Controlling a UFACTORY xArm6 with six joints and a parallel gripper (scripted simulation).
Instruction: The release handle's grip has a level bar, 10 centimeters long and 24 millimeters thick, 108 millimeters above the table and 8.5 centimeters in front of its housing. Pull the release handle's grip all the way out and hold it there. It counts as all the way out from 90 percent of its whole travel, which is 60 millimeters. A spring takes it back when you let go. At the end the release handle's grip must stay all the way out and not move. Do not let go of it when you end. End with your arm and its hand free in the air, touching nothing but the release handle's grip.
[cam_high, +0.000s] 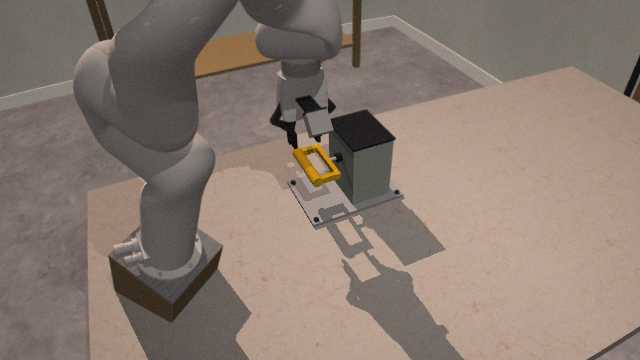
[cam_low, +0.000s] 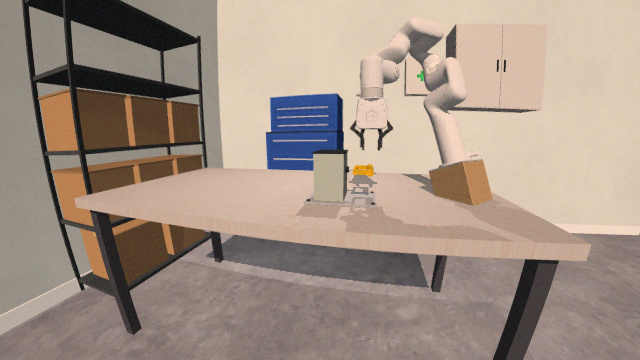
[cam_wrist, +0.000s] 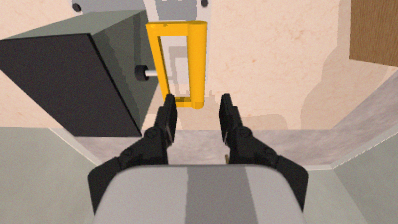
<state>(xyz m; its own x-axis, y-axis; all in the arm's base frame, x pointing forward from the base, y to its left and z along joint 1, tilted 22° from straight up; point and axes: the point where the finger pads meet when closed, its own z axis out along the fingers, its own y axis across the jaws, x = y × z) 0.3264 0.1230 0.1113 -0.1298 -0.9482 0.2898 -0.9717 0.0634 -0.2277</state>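
The yellow release handle grip (cam_high: 316, 165) is a rectangular loop on a short rod in front of its grey housing (cam_high: 363, 156) with a black top. It also shows in the side view (cam_low: 363, 170) and in the wrist view (cam_wrist: 182, 64). My gripper (cam_high: 292, 132) hangs above the grip's far end, clear of it, fingers pointing down. In the side view the gripper (cam_low: 371, 141) is a short way above the grip. In the wrist view the gripper (cam_wrist: 197, 112) is half open and empty, with the grip's bar below and ahead of the fingertips.
The housing stands on a grey baseplate (cam_high: 345, 200) bolted to the table. My arm's base (cam_high: 165, 272) sits on a wooden block at the table's near left corner. A shelf rack (cam_low: 115, 145) and blue drawers (cam_low: 305, 131) stand off the table.
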